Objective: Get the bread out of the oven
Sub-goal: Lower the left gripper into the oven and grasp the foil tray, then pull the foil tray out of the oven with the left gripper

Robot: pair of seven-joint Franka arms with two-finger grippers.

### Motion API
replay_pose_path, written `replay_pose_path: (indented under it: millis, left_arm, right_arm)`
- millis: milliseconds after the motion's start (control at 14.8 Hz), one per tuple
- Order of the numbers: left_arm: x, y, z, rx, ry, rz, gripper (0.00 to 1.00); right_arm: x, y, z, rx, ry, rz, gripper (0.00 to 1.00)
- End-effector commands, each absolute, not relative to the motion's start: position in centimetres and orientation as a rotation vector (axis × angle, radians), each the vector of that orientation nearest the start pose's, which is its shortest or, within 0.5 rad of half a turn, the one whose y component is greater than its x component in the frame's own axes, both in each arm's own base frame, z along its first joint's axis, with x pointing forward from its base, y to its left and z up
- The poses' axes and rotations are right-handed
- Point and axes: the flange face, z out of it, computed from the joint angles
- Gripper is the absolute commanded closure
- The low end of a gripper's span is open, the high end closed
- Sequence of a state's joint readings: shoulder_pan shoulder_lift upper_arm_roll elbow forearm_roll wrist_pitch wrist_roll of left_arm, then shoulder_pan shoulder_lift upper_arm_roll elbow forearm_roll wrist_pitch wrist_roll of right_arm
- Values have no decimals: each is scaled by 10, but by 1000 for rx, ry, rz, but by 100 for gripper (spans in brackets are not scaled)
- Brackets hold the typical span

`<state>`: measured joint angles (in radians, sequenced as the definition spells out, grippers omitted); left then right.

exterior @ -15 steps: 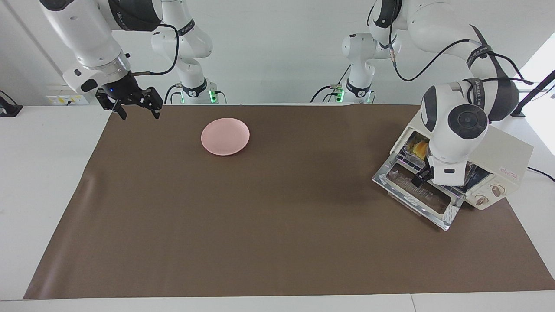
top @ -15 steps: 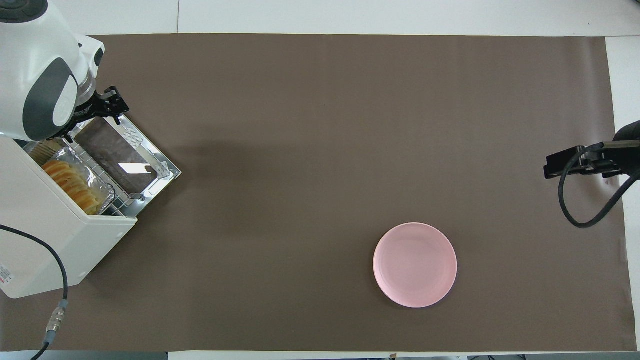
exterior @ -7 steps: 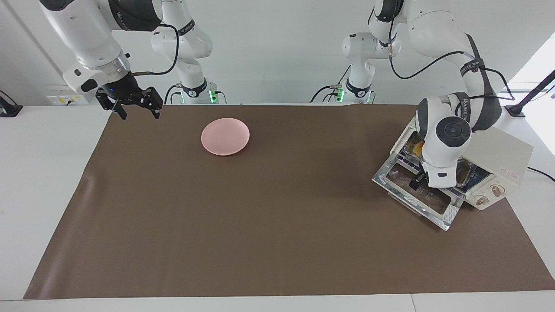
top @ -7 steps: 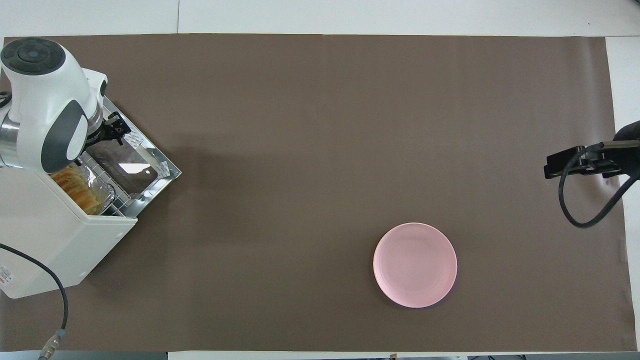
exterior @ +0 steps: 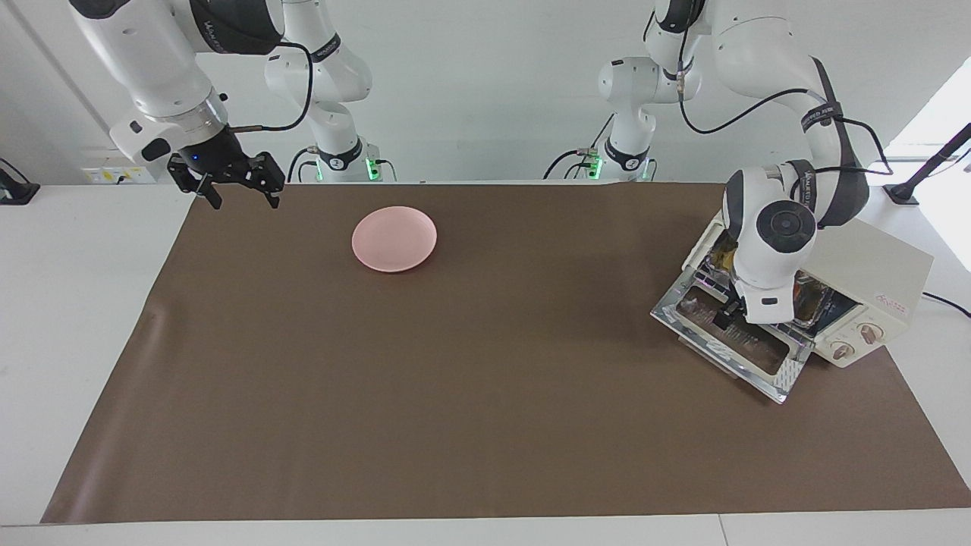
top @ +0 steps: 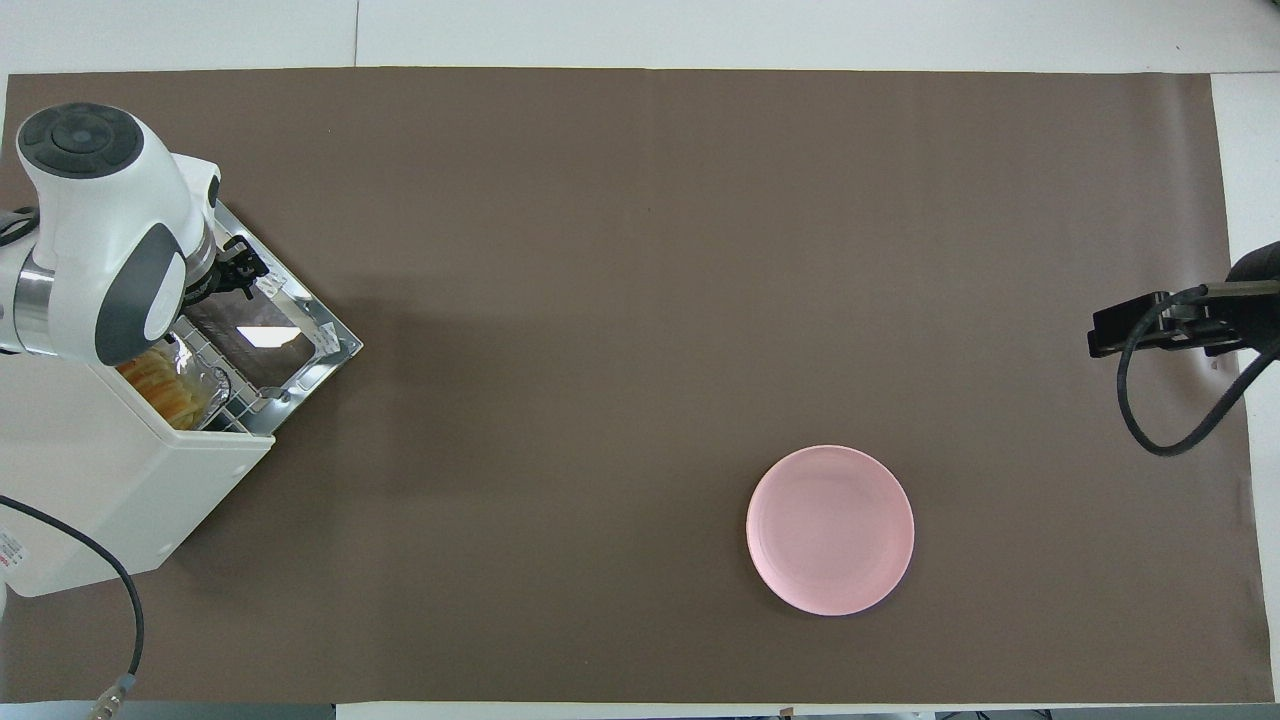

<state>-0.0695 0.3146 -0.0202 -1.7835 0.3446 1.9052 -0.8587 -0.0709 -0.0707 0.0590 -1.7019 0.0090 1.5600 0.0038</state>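
Left pincer (exterior: 726,316) over oven (exterior: 872,284) door, state unclear; bread (top: 170,388) inside oven. Right pincer (exterior: 241,189) spread, waiting well apart from oven.

Left gripper (exterior: 727,317) hangs over the open oven (exterior: 872,292) door (exterior: 732,343).

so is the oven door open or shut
Open: the oven door lies folded flat on the mat, and the bread shows inside.
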Motion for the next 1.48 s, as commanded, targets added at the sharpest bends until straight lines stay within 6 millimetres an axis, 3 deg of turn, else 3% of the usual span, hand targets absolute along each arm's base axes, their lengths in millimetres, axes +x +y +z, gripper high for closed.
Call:
replay_pose_path:
  millis: [0, 67, 135, 202, 472, 742, 876, 1146, 1348, 1416]
  left_arm:
    - [610, -29, 357, -2624, -860, 12, 39]
    - [608, -28, 357, -2623, -857, 18, 58]
    - [608, -28, 357, -2624, -853, 19, 94]
    - [610, -29, 358, -2629, -840, 18, 100]
    - [630, -55, 373, -2708, -698, -33, 100]
    - [667, -137, 406, -2900, -514, -102, 100]
    - [666, -185, 412, -2981, -460, -102, 100]
    - [621, -300, 409, -3041, -214, -75, 100]
    - [569, -380, 401, -3069, -31, -12, 100]
    - [550, -398, 393, -3059, 29, 12, 100]
  right_arm:
    - [528, -8, 601, -3151, -4, 119, 0]
    - [528, -8, 601, -3151, 0, 119, 0]
    - [528, -8, 601, -3151, 0, 121, 0]
    - [528, -8, 601, -3151, -4, 119, 0]
    - [528, -8, 601, -3151, 0, 121, 0]
    - [528, -8, 601, -3151, -2, 121, 0]
    - [528, -8, 601, -3151, -4, 119, 0]
    - [528, -8, 601, -3151, -2, 119, 0]
    - [528, -8, 601, -3151, -2, 121, 0]
    - [528, -8, 601, -3151, -4, 121, 0]
